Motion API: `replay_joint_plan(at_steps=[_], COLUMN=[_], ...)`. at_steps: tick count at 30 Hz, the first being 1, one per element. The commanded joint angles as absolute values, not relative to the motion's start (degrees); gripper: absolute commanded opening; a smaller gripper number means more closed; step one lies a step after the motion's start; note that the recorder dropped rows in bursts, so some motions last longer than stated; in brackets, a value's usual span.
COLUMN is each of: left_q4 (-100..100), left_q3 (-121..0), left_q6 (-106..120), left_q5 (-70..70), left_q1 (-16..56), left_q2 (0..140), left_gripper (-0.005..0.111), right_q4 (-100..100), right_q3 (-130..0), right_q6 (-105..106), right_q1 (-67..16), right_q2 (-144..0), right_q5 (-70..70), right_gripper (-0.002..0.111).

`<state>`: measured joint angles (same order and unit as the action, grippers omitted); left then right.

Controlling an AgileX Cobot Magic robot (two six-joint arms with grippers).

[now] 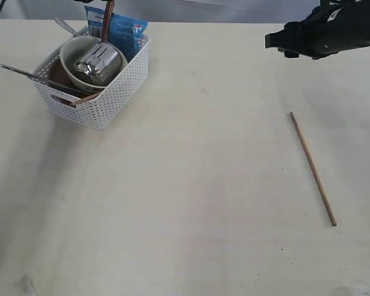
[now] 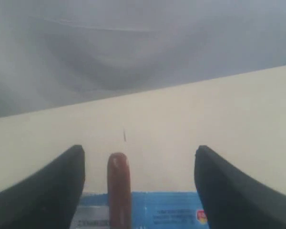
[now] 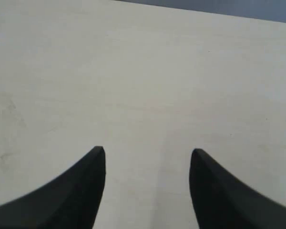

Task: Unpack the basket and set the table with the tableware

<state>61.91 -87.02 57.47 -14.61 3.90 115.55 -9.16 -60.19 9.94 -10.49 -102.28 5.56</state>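
Now we see our left gripper (image 2: 139, 157) spread wide around the upright red spoon (image 2: 118, 186), clear of it, over the white basket (image 1: 111, 98) at the exterior view's upper left. Our right gripper (image 3: 148, 152), fingers apart, hangs above the smooth cream table (image 1: 191, 185) at upper right; one chopstick (image 1: 313, 169) lies lower right. A grey backdrop (image 2: 133, 47) rises beyond.

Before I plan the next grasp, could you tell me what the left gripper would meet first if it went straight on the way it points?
The left gripper would probably meet the dark red spoon handle, which stands between its open jaws touching neither, then the blue packet by it; depth is unclear.
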Motion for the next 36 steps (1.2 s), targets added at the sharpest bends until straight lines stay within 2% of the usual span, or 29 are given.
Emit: replay_joint_plan(at_steps=[1, 19, 21, 31, 36], left_q4=[61.9, 62.1, 62.1, 62.1, 62.1], left_q3=[-88.5, -91.2, -91.2, -91.2, -91.2], left_q6=[57.4, 57.4, 57.4, 57.0, 57.0], left_q5=[-12.5, -10.1, -9.9, -10.1, -10.5], left_q1=[4.1, 4.8, 4.8, 4.8, 4.8], left_q2=[117.4, 124.0, 124.0, 124.0, 123.9], left_gripper=[0.061, 0.060, 0.054, 0.002, 0.000], right_q4=[-8.9, -8.9, -8.9, -8.9, -8.9], right_q3=[-60.6, -60.6, -60.6, -60.6, -60.6], right_q6=[10.3, 10.3, 10.3, 9.8, 9.8], right_q1=[-10.1, -10.1, -10.1, -10.1, -10.1], right_q2=[-101.8, -101.8, -101.8, -101.8, -101.8], right_q5=[5.0, 4.5, 4.3, 3.8, 3.4], right_gripper=[0.051, 0.051, 0.051, 0.051, 0.051])
